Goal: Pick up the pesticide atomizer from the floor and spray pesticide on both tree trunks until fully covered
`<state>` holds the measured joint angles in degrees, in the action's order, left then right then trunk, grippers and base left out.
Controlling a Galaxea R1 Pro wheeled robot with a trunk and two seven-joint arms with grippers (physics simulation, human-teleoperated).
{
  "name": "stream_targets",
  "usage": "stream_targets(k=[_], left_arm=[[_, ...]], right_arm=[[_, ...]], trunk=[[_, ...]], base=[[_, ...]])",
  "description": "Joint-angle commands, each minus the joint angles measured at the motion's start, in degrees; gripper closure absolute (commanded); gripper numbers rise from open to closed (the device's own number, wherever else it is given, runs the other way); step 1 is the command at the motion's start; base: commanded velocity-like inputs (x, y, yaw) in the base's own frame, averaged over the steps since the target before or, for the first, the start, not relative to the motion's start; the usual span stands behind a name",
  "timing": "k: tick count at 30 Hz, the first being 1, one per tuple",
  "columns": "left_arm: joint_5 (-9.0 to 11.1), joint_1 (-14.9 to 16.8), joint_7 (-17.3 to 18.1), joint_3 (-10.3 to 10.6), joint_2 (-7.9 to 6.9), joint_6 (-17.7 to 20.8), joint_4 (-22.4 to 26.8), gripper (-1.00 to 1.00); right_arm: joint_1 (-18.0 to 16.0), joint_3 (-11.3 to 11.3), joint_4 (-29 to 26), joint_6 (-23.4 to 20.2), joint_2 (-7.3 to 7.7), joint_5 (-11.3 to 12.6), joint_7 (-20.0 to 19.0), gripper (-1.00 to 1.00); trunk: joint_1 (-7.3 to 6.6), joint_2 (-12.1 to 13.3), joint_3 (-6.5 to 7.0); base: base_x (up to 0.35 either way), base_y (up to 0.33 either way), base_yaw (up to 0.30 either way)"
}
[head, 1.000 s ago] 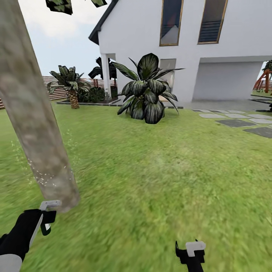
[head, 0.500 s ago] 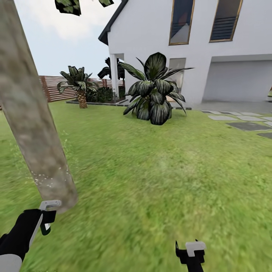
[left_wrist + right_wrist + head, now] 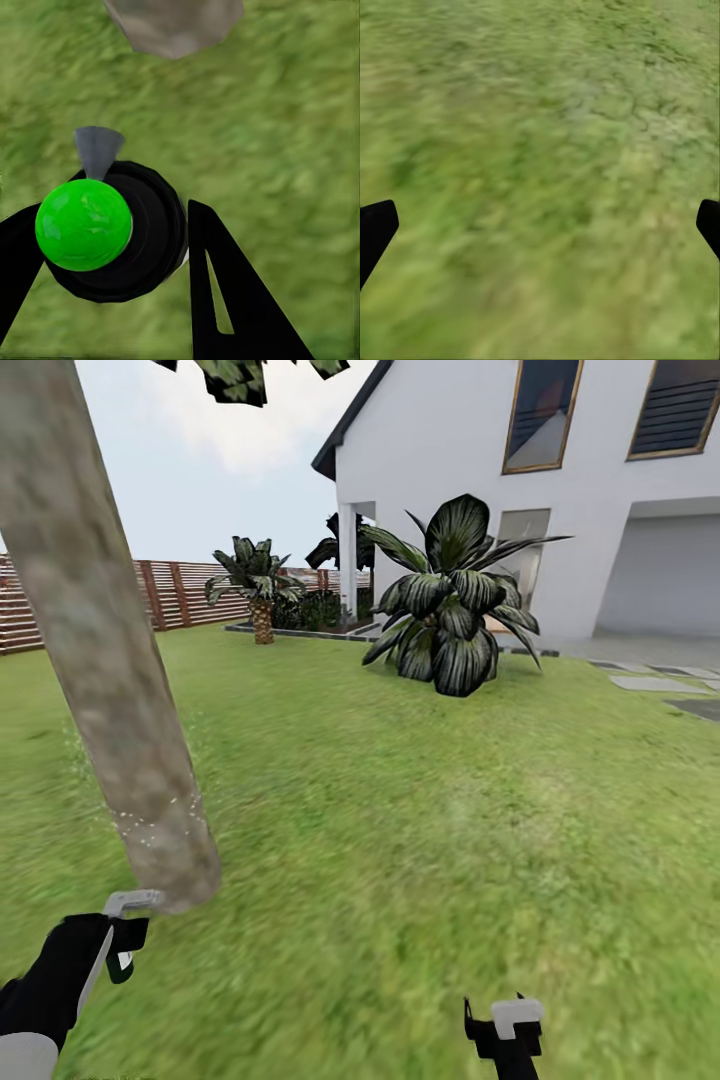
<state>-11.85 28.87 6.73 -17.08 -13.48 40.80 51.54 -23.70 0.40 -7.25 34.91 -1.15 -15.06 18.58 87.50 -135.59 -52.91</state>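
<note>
Two pincers sit at the frame's bottom edge: the left pincer, lower left, is clamped on the pesticide atomizer (green ball top, grey nozzle), while the right pincer, lower centre, hangs spread apart over grass. Just beyond the left one rises the tree trunk, white pesticide specks near its base. Farther off stand a broad-leaved shrub, fence and white house.

Mottled grey-brown tree trunk, white-specked low down; green-capped, seemingly black atomizer.
</note>
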Motion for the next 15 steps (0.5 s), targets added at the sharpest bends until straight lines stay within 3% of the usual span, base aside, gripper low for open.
stream_targets(k=[1,10,15], left_arm=[[-0.63,0.05,0.57,-0.14,0.03,0.24,0.09,1.0],[-0.63,0.05,0.57,-0.09,0.03,0.24,0.11,1.0],[-0.71,0.05,0.56,-0.08,0.03,0.24,0.01,1.0]], right_arm=[[-0.03,0.04,0.04,-0.04,-0.03,-0.58,0.58,-1.0],[-0.03,0.04,0.04,-0.04,-0.01,-0.58,0.58,-1.0],[-0.03,0.01,0.05,-0.02,0.15,-0.58,0.58,-1.0]], trunk=[[0.0,-0.02,-0.06],[0.0,-0.02,-0.06],[0.0,-0.02,-0.06]], base=[[0.157,-0.261,0.276],[0.157,-0.261,0.275],[0.226,-0.201,0.061]])
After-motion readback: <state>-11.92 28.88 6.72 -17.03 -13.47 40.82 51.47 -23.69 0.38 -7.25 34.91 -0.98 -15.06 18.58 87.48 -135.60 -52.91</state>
